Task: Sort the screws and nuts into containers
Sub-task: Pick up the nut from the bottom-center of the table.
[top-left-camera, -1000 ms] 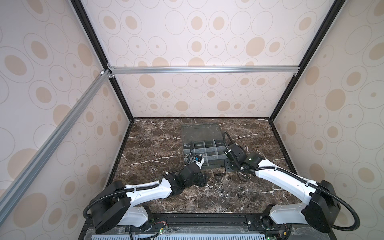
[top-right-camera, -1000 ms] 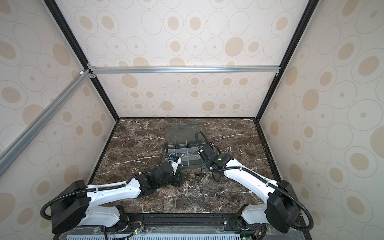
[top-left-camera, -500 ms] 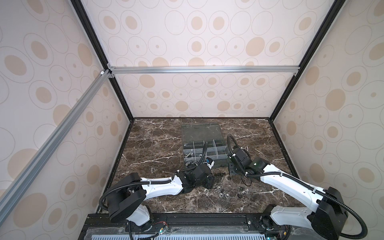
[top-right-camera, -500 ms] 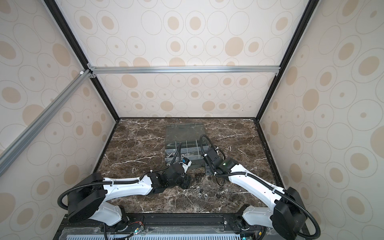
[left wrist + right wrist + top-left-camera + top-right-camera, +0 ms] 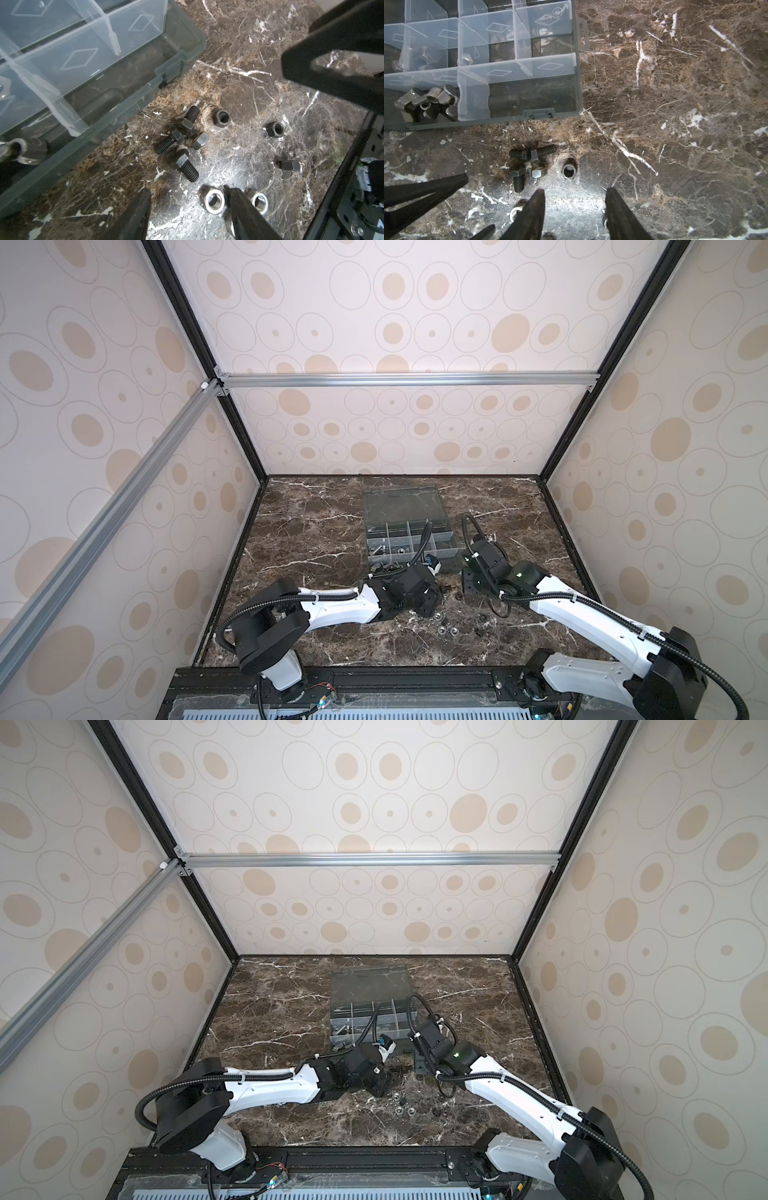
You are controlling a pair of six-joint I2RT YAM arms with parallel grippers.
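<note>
The left gripper (image 5: 188, 193) and right gripper (image 5: 575, 192) hover half open, empty; centre the left over 1 of the shiny silver hex nuts (image 5: 214, 200) (image 5: 443, 630), lower centre in a top view.

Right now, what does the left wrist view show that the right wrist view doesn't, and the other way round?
Only the left wrist view: a black nut lying on its side, apart from the pile. Only the right wrist view: a silver bolt and a silver hex nut in compartments deeper inside the organiser box. Both: the three black bolts, the open black nut beside them, and the box's front latch.
</note>
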